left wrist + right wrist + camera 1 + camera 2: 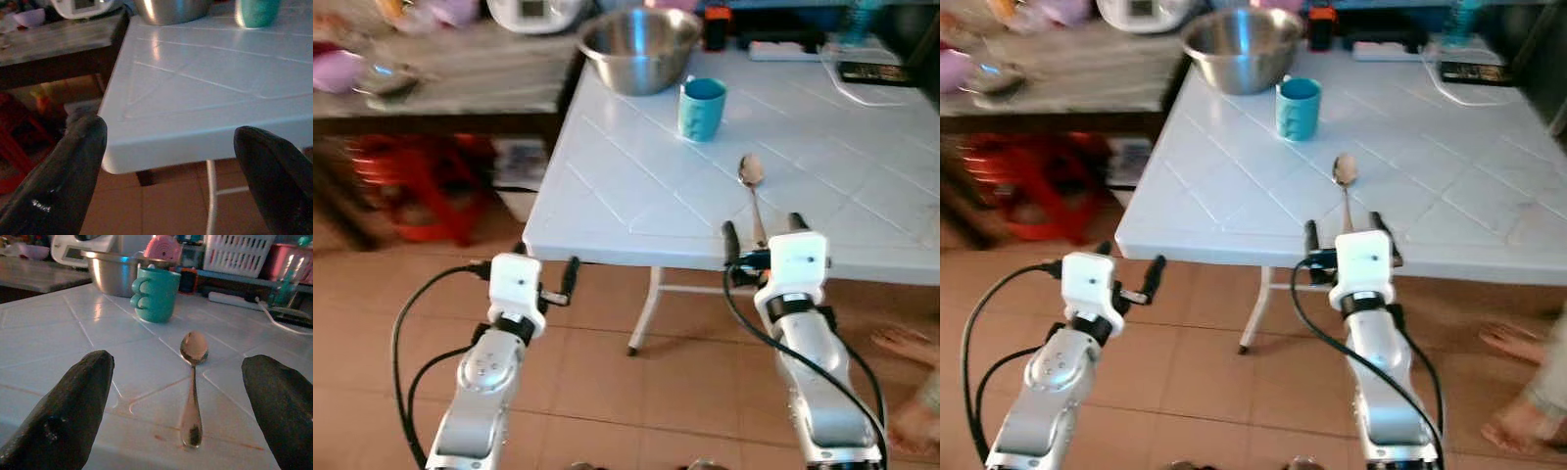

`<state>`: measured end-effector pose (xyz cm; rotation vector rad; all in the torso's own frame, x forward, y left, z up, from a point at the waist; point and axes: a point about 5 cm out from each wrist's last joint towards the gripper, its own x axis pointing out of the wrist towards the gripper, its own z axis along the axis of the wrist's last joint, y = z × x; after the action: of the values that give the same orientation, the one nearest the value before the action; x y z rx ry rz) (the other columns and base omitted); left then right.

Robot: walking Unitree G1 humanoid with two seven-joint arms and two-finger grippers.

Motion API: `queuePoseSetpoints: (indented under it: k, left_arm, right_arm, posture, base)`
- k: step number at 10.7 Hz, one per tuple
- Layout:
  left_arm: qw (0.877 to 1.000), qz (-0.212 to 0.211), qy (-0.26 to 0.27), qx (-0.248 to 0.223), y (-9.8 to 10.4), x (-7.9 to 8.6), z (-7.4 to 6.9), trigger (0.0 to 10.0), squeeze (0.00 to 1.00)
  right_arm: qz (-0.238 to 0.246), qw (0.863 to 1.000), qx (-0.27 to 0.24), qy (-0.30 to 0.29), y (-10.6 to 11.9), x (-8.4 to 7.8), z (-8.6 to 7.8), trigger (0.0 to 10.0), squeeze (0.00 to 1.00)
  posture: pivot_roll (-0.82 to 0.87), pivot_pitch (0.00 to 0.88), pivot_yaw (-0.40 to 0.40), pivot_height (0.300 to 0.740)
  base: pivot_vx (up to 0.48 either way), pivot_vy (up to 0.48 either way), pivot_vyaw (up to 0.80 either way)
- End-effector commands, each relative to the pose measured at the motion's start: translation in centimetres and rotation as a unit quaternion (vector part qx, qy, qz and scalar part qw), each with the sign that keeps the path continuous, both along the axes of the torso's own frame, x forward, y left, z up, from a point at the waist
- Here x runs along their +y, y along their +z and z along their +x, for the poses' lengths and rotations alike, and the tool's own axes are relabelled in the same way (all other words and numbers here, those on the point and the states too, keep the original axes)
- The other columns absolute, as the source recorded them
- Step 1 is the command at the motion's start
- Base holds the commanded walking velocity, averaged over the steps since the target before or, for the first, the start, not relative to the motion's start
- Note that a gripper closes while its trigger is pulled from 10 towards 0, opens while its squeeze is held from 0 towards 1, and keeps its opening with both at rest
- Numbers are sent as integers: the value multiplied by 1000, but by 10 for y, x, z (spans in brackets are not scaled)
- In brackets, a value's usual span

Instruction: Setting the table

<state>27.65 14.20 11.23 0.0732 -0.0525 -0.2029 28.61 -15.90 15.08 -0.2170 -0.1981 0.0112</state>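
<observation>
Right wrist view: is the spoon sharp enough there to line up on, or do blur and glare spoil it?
Right wrist view: spoon fairly sharp between the open right gripper fingers, its bowl catching a soft glare, picture dim. Left eye view: spoon readable, table bright, left-side clutter smeared. Left wrist view: dark, soft.

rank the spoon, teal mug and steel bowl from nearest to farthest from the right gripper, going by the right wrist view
1. spoon: lies on the white table directly ahead of the open right gripper, handle toward it.
2. teal mug: stands beyond the spoon's bowl end, farther in on the table.
3. steel bowl: behind the mug, toward the table's far edge.
</observation>
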Motion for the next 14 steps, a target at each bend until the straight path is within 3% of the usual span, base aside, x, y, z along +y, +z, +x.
queuePoseSetpoints:
  k: [1, 14]
  left_arm:
    - [1000, -1, -6, -5, 3, 3, -1, 10000, 0]
    - [999, -15, -35, 4, 1, -5, -2, 10000, 0]
  right_arm:
    - [4, 1000, -4, -1, 2, 0, -1, 10000, 0]
    - [6, 1000, 1, 5, -1, 2, -1, 10000, 0]
  posture:
    - [-67, 140, 111, 740]
    - [-71, 141, 108, 740]
  base:
    - [0, 0, 0]
    - [37, 0, -127]
